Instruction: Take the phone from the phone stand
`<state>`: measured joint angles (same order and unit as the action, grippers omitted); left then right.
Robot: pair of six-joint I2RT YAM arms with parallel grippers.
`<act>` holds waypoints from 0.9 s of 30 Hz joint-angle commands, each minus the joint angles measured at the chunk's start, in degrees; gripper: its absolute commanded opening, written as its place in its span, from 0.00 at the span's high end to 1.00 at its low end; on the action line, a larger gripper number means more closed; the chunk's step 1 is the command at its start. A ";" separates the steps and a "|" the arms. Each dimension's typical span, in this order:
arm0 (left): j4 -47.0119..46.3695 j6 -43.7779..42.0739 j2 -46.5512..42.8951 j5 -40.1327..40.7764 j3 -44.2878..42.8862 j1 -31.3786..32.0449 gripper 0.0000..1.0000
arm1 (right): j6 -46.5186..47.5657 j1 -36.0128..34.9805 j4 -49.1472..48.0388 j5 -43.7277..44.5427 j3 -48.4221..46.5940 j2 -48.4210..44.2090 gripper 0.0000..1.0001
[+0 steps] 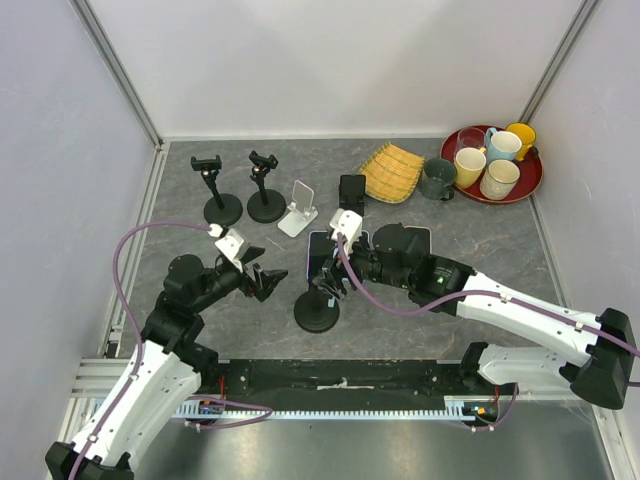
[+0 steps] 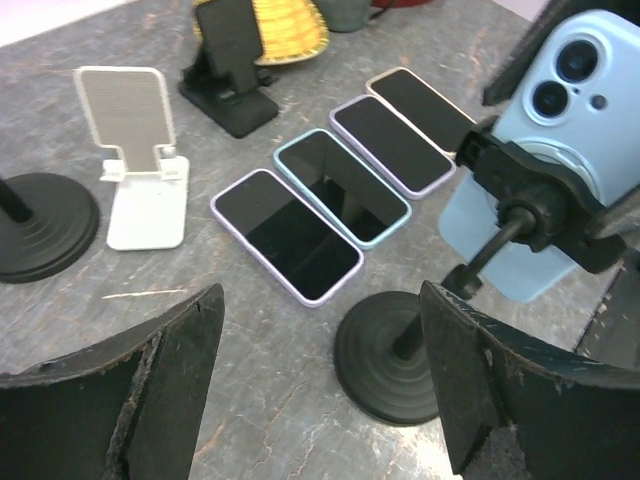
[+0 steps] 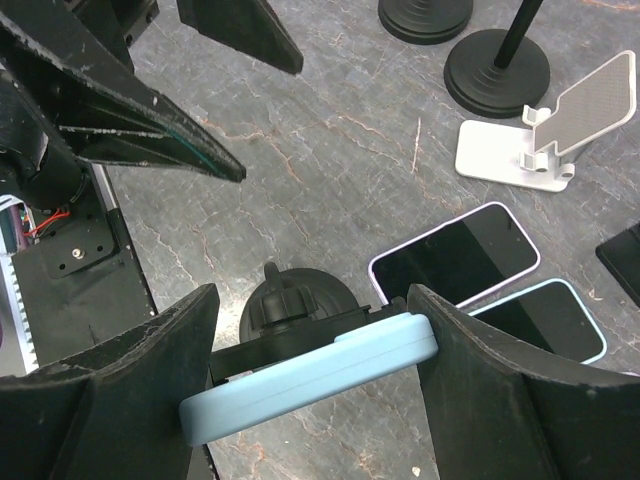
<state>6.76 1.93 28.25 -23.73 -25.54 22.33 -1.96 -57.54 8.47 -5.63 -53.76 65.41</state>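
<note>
The light blue phone (image 3: 310, 385) is clamped in a black phone stand (image 3: 290, 305) with a round base (image 1: 316, 312) near the table's front middle. My right gripper (image 3: 312, 330) reaches it from the side, with one finger against each end of the phone (image 1: 321, 255). My left gripper (image 2: 322, 300) hovers open just left of the stand (image 2: 390, 355), well above the table; its right finger is close to the stem. From there I see the phone's back (image 2: 580, 130) with its camera lenses. In the top view the left gripper (image 1: 265, 282) points at the stand.
Several phones (image 2: 285, 235) lie flat in a row behind the stand. Behind them are a white folding stand (image 2: 140, 160) and a black one (image 2: 230, 60). Two empty pole stands (image 1: 222, 190) are at back left; a yellow mat (image 1: 392, 172), green mug (image 1: 437, 178) and red tray of mugs (image 1: 525, 185) at back right.
</note>
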 commanded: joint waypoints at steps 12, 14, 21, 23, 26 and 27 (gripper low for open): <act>-6.59 -3.52 9.18 -17.84 -0.21 3.24 0.28 | 2.13 -0.29 6.11 2.46 -6.44 -4.67 0.04; -8.61 -3.78 12.25 -18.81 -1.35 4.21 0.29 | 2.13 -0.29 8.05 3.78 -7.41 -5.29 0.02; -9.49 -6.50 19.73 -21.45 -5.48 8.69 0.30 | -1.03 -0.21 11.65 8.61 -9.09 -8.36 0.02; -9.49 -8.08 20.96 -21.62 -6.27 10.01 0.30 | -1.29 -0.29 11.83 9.67 -8.73 -9.85 0.02; -9.49 -10.10 24.04 -21.98 -7.85 12.38 0.32 | -1.73 -0.21 11.92 11.34 -7.68 -11.17 0.02; -9.14 -10.54 25.00 -21.98 -8.82 13.35 0.33 | -1.74 -0.21 11.92 11.86 -7.16 -11.35 0.02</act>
<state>-0.19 -3.51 50.57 -43.18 -30.20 33.10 -2.26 -57.54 19.77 2.52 -60.82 56.21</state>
